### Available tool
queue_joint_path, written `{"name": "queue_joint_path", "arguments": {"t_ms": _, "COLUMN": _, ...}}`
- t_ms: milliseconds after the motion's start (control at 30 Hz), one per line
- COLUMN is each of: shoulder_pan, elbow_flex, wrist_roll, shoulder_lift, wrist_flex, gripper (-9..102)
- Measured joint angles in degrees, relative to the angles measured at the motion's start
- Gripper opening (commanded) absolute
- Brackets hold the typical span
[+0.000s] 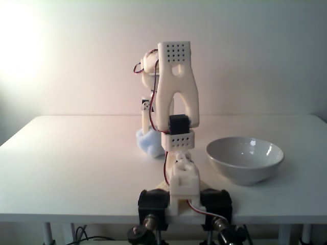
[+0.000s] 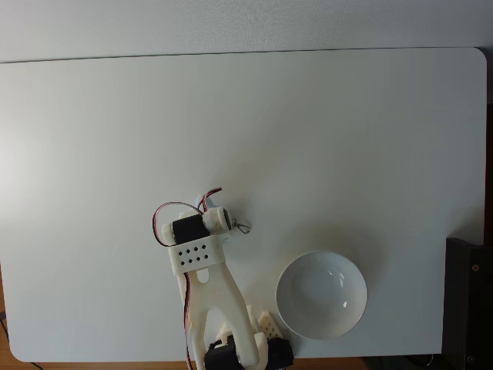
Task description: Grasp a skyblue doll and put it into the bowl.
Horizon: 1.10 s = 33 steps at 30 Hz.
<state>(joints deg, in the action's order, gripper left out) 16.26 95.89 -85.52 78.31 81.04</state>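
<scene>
white table seen bare at far side. arm bent over near-left area. bowl upright at near edge, right of arm. skyblue doll under wrist, on table; clip points toward right. gripper hidden; finger opening cannot be told.

- In a fixed view from the front, strong light blooms on the wall at upper left, washing it out to white.
- That picture is soft and slightly hazy, with warm tint.
- In a fixed view from above, the worktop is brighter at the left edge and sharper.
- The bowl shows small glare spots and a faint shadow.
</scene>
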Motion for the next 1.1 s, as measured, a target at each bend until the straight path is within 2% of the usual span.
{"name": "queue_joint_path", "arguments": {"t_ms": 633, "shoulder_pan": -0.26, "elbow_flex": -2.02, "wrist_roll": 0.44, "shoulder_lift": 22.24, "wrist_flex": 0.7, "gripper": 0}}
{"name": "queue_joint_path", "arguments": {"t_ms": 933, "shoulder_pan": -0.62, "elbow_flex": -2.02, "wrist_roll": 0.44, "shoulder_lift": 35.24, "wrist_flex": 9.23, "gripper": 0}}
{"name": "queue_joint_path", "arguments": {"t_ms": 1100, "shoulder_pan": -4.92, "elbow_flex": -2.02, "wrist_roll": 0.44, "shoulder_lift": 42.45, "wrist_flex": 12.04, "gripper": 0}}
